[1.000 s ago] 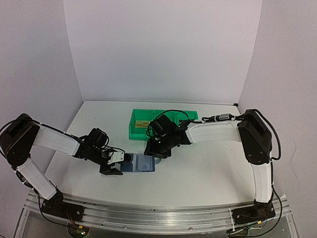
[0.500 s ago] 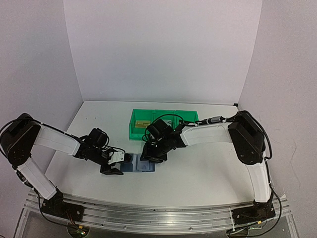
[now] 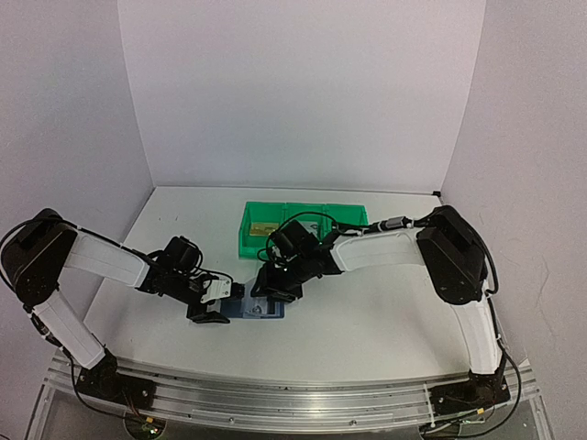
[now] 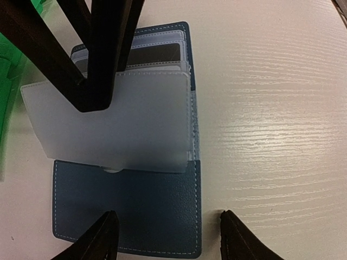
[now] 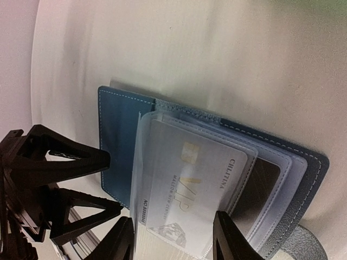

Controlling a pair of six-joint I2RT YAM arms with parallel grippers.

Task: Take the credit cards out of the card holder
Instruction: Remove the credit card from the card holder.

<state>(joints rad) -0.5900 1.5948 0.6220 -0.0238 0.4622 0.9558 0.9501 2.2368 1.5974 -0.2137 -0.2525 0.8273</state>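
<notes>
The small blue folding card holder was seen lying open and flat on the pale wood-grain table. It was close to the near side of the green plastic bin, in which one tan-gold card could be made out. A frosted see-through sleeve was fanned up from the blue cover. A silver-grey plastic card marked VIP was lodged in the top sleeve, and a black card in the one beneath.

The left gripper was held with its jaws well apart over the near edge of the blue cover, and nothing was clasped between them. The right gripper stood over the sleeves with its jaws parted about the free end of the top one. Whether that sleeve was actually nipped could not be told from either wrist view.

The cards were judged light, thin, stiff and slick, so a flat pinch on both faces would be favoured, taken at the short edge nearest the sleeve mouth. The sleeves were judged soft and floppy, and the card holder light enough to be dragged across the table. The cover would therefore probably need to be pinned by the left gripper while a card was drawn out straight — otherwise sleeve and card might be lifted together.
</notes>
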